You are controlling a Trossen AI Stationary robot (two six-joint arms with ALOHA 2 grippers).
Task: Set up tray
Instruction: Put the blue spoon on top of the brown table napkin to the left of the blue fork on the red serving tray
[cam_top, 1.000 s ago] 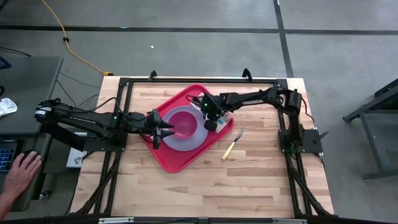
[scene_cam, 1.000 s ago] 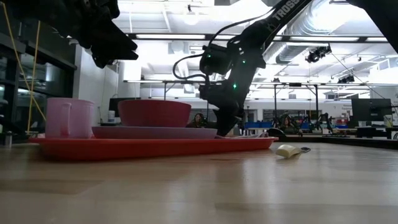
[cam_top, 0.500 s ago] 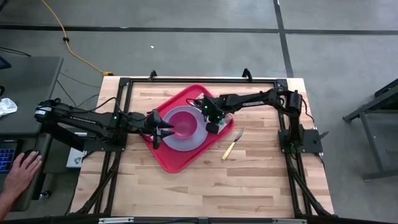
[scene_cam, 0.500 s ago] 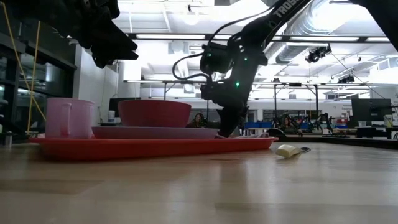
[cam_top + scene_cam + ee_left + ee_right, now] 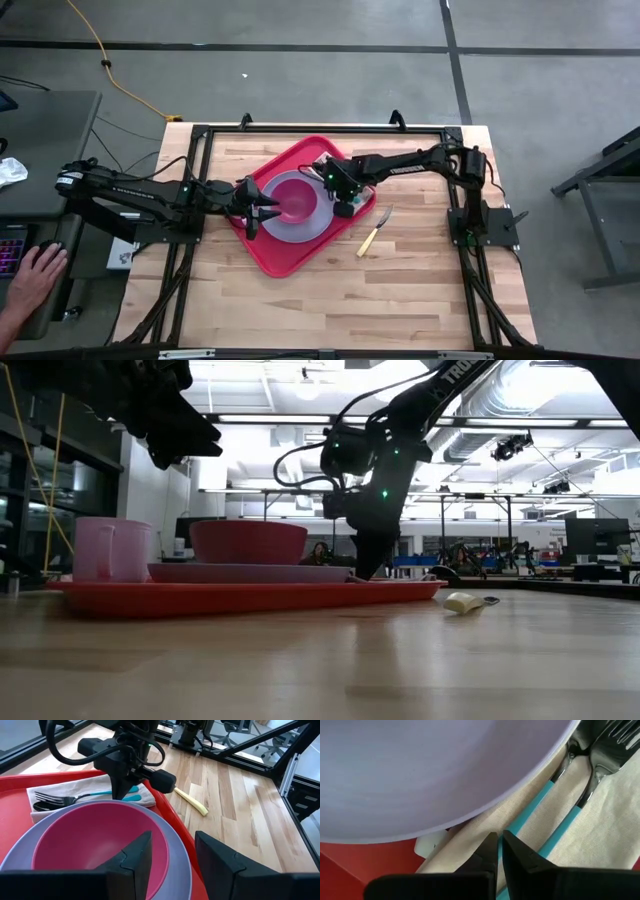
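The red tray [image 5: 290,262] lies mid-table and carries a lavender plate [image 5: 300,228] with a pink bowl [image 5: 297,195] on it. A pink cup [image 5: 110,550] stands at the tray's left end. A cream napkin [image 5: 600,820] on the tray's right side bears a teal-handled fork and a teal-handled spoon. My right gripper [image 5: 499,840] is down on that napkin beside the plate, its fingers almost together. My left gripper [image 5: 172,845] hovers open above the plate's left rim, well clear of it. My right gripper comes down from above onto the napkin. The spoon's teal handle [image 5: 527,812] runs to the fingertips, near its free end, with the fingers across it. The fork lies flat on the napkin, its head toward the tray's far side.
A cream-handled knife [image 5: 373,232] lies on the bare wood right of the tray. A person's hand [image 5: 32,275] rests on a desk left of the table. Open wood stretches along the table's near side.
My right gripper has crept a little toward the table's near edge along the napkin, its fingertips staying down at tray level. The left arm, plate, bowl and cup have kept still.
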